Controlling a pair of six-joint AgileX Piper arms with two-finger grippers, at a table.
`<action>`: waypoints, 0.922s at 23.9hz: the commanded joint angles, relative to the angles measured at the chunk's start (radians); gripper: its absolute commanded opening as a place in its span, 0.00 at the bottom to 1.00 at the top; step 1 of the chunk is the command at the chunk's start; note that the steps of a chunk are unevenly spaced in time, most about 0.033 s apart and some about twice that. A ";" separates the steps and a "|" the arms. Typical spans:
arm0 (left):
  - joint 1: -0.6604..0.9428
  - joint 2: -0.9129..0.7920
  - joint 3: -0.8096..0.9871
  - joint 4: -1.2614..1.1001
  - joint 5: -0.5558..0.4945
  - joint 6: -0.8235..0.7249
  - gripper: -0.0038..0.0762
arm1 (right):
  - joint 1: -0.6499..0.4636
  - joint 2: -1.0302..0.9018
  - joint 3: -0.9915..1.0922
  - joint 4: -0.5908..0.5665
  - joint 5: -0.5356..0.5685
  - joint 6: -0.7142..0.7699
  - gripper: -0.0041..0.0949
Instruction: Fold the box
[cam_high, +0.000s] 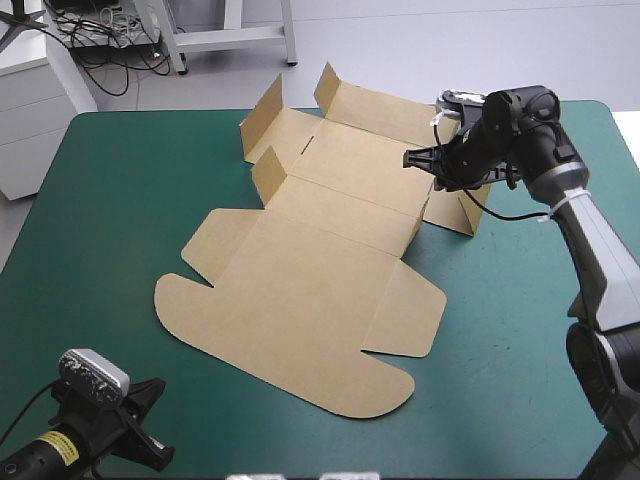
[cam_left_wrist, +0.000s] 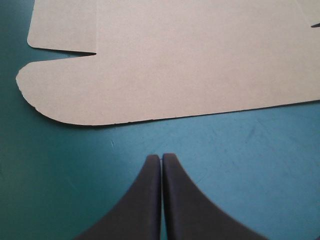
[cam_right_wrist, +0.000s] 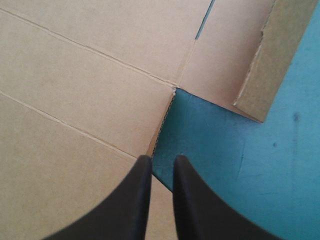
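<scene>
The brown box (cam_high: 300, 290) lies as a cut sheet in the middle of the teal-green cover, its rounded lid end toward the near edge. At the far end, short flaps (cam_high: 264, 112) stand up, and another flap (cam_high: 458, 210) is raised at the right. My right gripper (cam_high: 438, 170) is at the sheet's right side, well above a side panel's edge (cam_right_wrist: 162, 125), with nothing between its all but shut fingers (cam_right_wrist: 161, 162). My left gripper (cam_high: 152, 430) is low by the near left corner, shut and empty (cam_left_wrist: 161, 157). It points at the rounded lid edge (cam_left_wrist: 60, 112) a short way ahead.
The table's far edge (cam_high: 200, 112) runs just behind the raised far flaps. Teal-green cover (cam_high: 90, 230) shows in a broad strip left of the sheet and between its near edge and my left gripper.
</scene>
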 joint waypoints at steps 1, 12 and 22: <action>-0.001 0.012 -0.028 -0.021 -0.066 -0.001 0.04 | -0.002 -0.021 -0.036 0.053 0.007 0.025 0.45; -0.001 0.012 -0.028 -0.021 -0.066 -0.001 0.04 | -0.004 0.162 -0.032 0.125 0.007 0.146 0.65; -0.001 0.012 -0.028 -0.021 -0.066 -0.001 0.04 | -0.004 0.255 -0.032 0.185 0.007 0.146 0.53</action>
